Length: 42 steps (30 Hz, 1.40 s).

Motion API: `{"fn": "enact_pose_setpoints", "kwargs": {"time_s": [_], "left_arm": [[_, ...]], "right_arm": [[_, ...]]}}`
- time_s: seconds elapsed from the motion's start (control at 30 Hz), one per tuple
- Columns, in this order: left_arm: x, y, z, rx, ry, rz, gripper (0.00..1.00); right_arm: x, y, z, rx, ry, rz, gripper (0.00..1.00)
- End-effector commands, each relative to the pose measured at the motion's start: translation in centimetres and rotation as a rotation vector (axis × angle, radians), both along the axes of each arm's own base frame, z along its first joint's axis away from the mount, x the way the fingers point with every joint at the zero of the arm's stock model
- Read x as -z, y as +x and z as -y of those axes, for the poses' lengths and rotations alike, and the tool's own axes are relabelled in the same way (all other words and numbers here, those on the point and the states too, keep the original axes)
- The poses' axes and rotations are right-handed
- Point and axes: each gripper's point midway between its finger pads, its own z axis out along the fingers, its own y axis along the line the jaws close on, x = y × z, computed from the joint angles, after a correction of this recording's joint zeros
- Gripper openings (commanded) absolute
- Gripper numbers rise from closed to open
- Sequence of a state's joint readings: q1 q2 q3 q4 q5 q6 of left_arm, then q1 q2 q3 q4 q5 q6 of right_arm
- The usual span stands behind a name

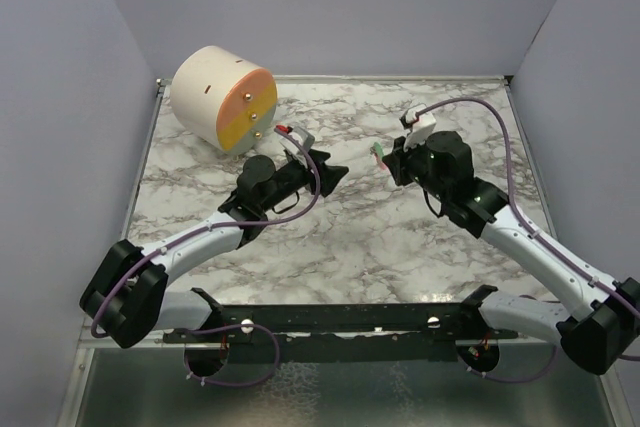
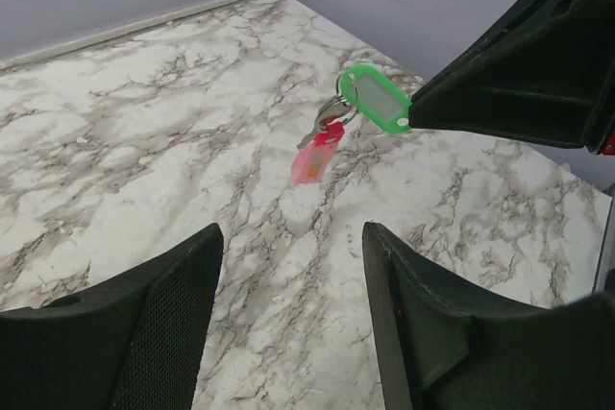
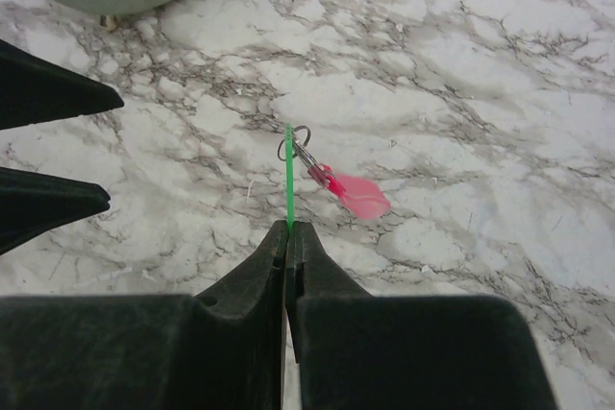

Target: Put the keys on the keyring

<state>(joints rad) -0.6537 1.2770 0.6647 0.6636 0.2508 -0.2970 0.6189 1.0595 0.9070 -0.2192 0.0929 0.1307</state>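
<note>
The right tool [image 3: 288, 229] is clamped on the flat bright-green plastic key [image 2: 377, 98] over the middle of the marble table [image 1: 350, 247]. A small metal ring [image 3: 294, 141] and slim pink-red key [image 2: 314, 162] hang from it. The left tool [image 1: 333, 169] gapes nearby.

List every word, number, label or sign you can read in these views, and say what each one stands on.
No readable text in any view.
green key tag: its pale label window looks blank.
pink key tag: it has a faint orange patch, too blurred to tell whether it is writing.
cream-and-orange cylinder: only metal studs and small dark marks, no writing.
</note>
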Motion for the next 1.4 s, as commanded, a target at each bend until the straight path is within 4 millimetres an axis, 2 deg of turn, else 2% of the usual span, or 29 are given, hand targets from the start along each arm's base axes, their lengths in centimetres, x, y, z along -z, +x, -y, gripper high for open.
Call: {"fn": "enact_pose_setpoints", "kwargs": {"time_s": [0.0, 0.67, 0.73, 0.93, 1.0, 1.1, 1.17, 1.37], "left_arm": [[-0.8, 0.3, -1.0, -0.045, -0.026, 0.013, 0.61], [0.1, 0.5, -1.8, -0.087, 0.007, 0.02, 0.61], [0.2, 0.5, -1.9, -0.089, 0.008, 0.02, 0.61], [0.3, 0.6, -1.9, -0.093, 0.009, 0.018, 0.61], [0.3, 0.6, -2.0, -0.094, 0.01, 0.018, 0.61], [0.3, 0.6, -2.0, -0.096, 0.012, 0.018, 0.61], [0.2, 0.5, -2.1, -0.099, 0.012, 0.018, 0.61], [0.1, 0.5, -2.6, -0.118, 0.014, 0.023, 0.61]], "right_arm": [[1.2, -0.1, 1.3, 0.063, -0.084, -0.108, 0.01], [2.4, 0.6, 1.0, 0.059, -0.166, -0.184, 0.01], [2.4, 0.5, 0.6, 0.034, -0.167, -0.188, 0.01], [1.5, -0.7, -2.3, -0.143, -0.094, -0.167, 0.01], [1.6, -0.3, -1.9, -0.106, -0.096, -0.165, 0.01], [2.4, 0.8, 0.4, 0.057, -0.139, -0.189, 0.01], [2.8, 1.2, 1.3, 0.117, -0.16, -0.2, 0.01], [2.6, 1.4, 0.6, 0.093, -0.127, -0.184, 0.01]]}}
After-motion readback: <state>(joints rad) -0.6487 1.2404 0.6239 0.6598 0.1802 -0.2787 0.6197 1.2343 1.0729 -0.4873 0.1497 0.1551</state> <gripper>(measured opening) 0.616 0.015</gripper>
